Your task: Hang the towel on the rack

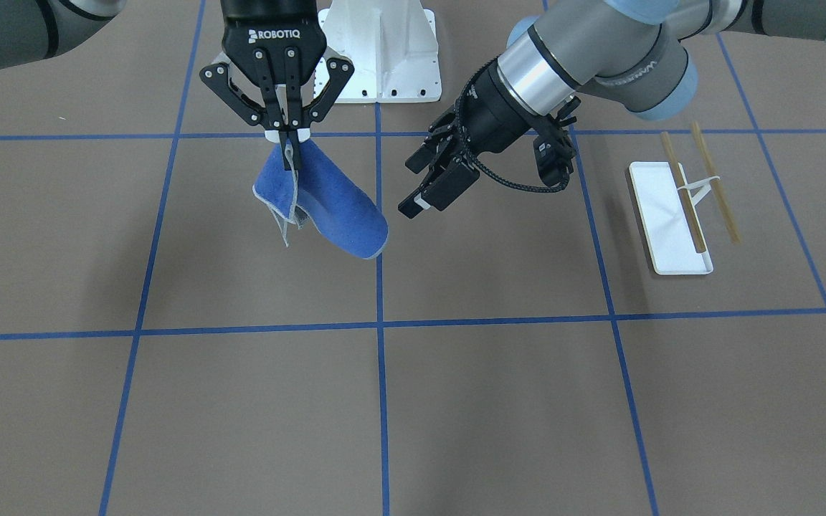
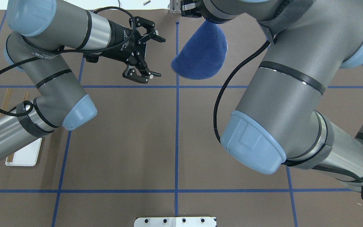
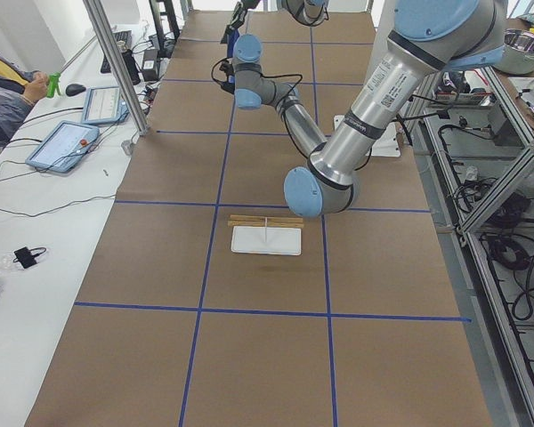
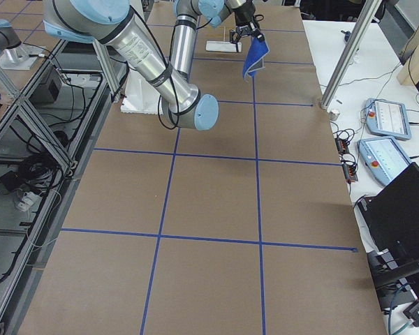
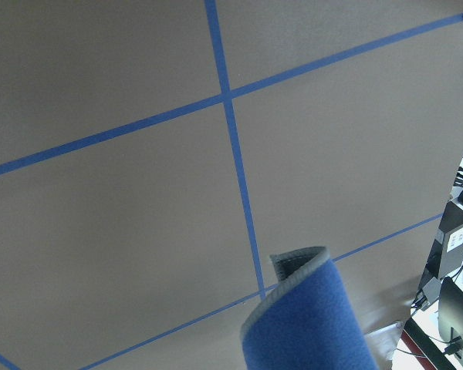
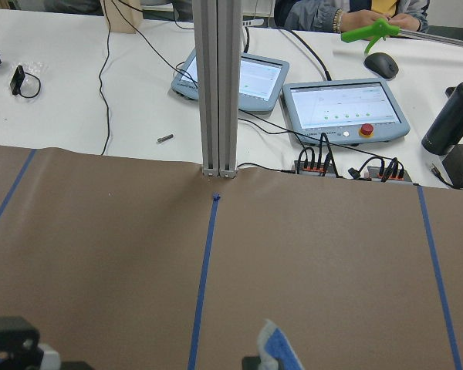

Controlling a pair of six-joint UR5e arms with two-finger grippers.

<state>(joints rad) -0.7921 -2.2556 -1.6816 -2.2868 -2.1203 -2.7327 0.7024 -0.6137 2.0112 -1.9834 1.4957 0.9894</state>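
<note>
The royal-blue towel (image 1: 327,204) hangs in the air, curled, with its grey edging showing, pinched at its top by my right gripper (image 1: 290,147), which is shut on it. The towel also shows in the overhead view (image 2: 200,53), the left wrist view (image 5: 309,324) and the exterior right view (image 4: 255,59). My left gripper (image 1: 419,183) is open and empty, beside the towel and apart from it, pointing toward it (image 2: 157,56). The rack (image 1: 671,215), a white tray with two tan rods (image 1: 714,183), stands on the table on my left side, partly hidden under my left arm in the overhead view (image 2: 24,156).
The large white bolted pedestal (image 1: 381,50) stands at the robot's base between the arms. Blue tape lines (image 1: 379,322) grid the brown table. Beyond the far edge stand an aluminium post (image 6: 218,85) and operator tablets (image 6: 343,108).
</note>
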